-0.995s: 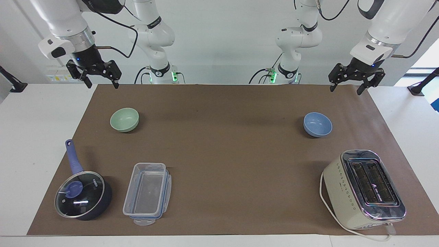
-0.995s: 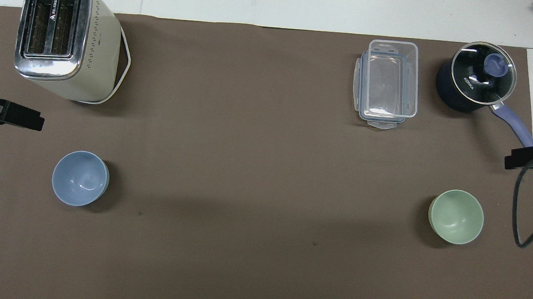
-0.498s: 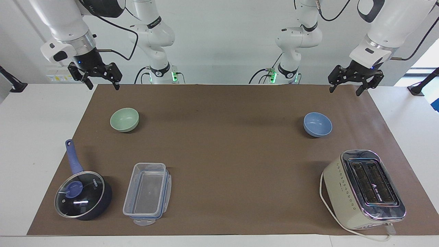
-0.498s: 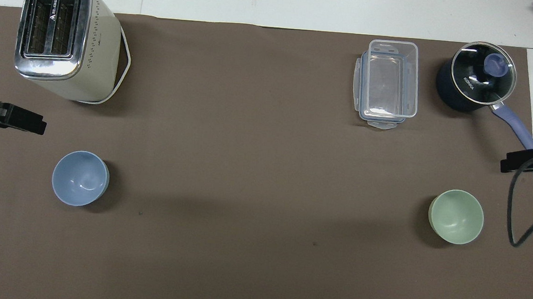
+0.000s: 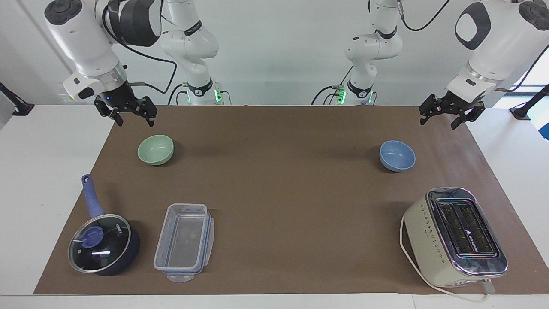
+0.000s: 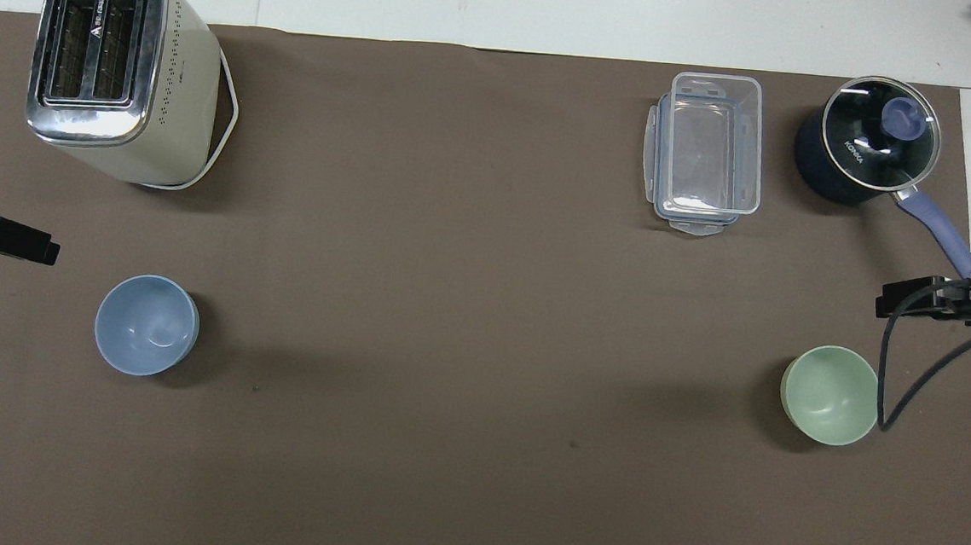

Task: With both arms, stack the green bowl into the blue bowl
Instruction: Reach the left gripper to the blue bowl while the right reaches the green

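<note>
The pale green bowl [image 5: 155, 149] sits upright on the brown mat toward the right arm's end; it also shows in the overhead view [image 6: 830, 394]. The periwinkle-blue bowl [image 5: 397, 156] sits upright toward the left arm's end, and in the overhead view [image 6: 146, 325] too. The two bowls are far apart and both are empty. My right gripper [image 5: 135, 122] is open and empty, in the air over the mat close to the green bowl, not touching it. My left gripper [image 5: 438, 123] is open and empty, in the air over the mat's edge near the blue bowl.
A dark blue lidded saucepan [image 5: 104, 243] and a clear plastic container [image 5: 184, 241] stand farther from the robots than the green bowl. A cream toaster [image 5: 455, 236] with a white cord stands farther out than the blue bowl. The brown mat [image 5: 279, 193] covers the table.
Both grippers have come down lower. The right gripper has moved in toward the green bowl. The left gripper has shifted slightly toward its own end of the table. The bowls have not moved.
</note>
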{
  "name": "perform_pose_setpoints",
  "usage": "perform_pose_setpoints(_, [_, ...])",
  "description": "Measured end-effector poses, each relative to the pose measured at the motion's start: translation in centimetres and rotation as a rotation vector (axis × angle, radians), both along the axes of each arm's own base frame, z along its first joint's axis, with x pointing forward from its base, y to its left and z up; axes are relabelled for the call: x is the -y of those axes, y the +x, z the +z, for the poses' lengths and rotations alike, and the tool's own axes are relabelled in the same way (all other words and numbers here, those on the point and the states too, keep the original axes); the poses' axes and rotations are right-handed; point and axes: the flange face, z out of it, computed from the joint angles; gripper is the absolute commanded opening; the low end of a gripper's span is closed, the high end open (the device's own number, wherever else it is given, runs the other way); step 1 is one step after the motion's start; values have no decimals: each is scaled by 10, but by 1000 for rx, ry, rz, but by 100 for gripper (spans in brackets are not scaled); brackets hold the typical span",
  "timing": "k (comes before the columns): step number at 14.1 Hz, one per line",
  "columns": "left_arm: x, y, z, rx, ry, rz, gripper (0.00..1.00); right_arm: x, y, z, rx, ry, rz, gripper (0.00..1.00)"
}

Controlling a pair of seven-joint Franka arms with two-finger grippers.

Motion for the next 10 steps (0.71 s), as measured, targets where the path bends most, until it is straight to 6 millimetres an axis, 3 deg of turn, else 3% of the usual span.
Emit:
perform_pose_setpoints(6, [-25, -14, -55, 14, -18, 14, 100, 45, -3, -57, 17, 1, 39, 100])
perform_pose_setpoints(10, [-44, -19, -93, 39, -50, 32, 100, 75, -7, -120, 15, 4, 84, 100])
